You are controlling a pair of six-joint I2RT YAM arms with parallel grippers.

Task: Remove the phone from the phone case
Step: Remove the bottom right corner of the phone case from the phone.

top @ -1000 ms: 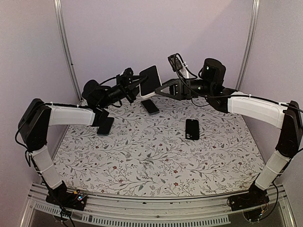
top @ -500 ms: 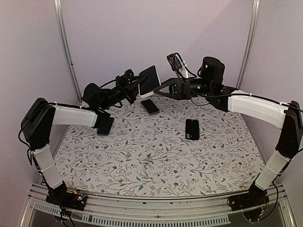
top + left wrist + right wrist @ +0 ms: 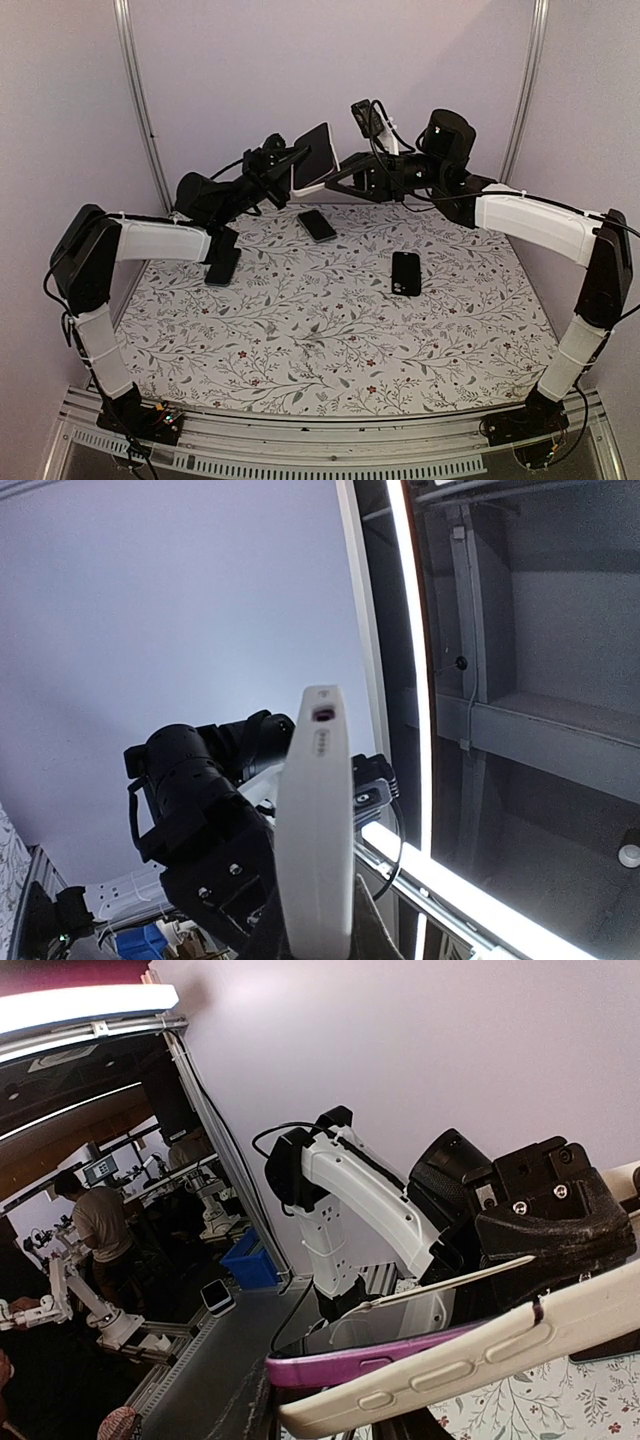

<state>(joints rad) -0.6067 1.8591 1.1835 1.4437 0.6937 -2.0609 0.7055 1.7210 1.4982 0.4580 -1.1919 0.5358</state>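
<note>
Phone [image 3: 350, 1362]: purple, seated in the white case [image 3: 560, 1325], high above the table's [image 3: 300, 340] far edge; one end looks parted from the case.
Left claw [image 3: 292, 160]: clamped on the case edge, likely bracing it.
Right claw [image 3: 340, 180]: at the case's opposite side, probably prying; grip hidden, cannot tell.

Robotics lab: more bench arms [image 3: 95, 1310], tech [image 3: 100, 1230] at monitor [image 3: 103, 1170], alu-frame booth [image 3: 135, 90] w/ lilac walls [image 3: 330, 60].

phone case [image 3: 470, 1355]: cream matt smooth plastic | phone [image 3: 375, 1353]: glossy purple edge, shiny dark glass | table [image 3: 300, 330]: matt floral-print covering | rail [image 3: 330, 466]: ribbed bare metal
</note>
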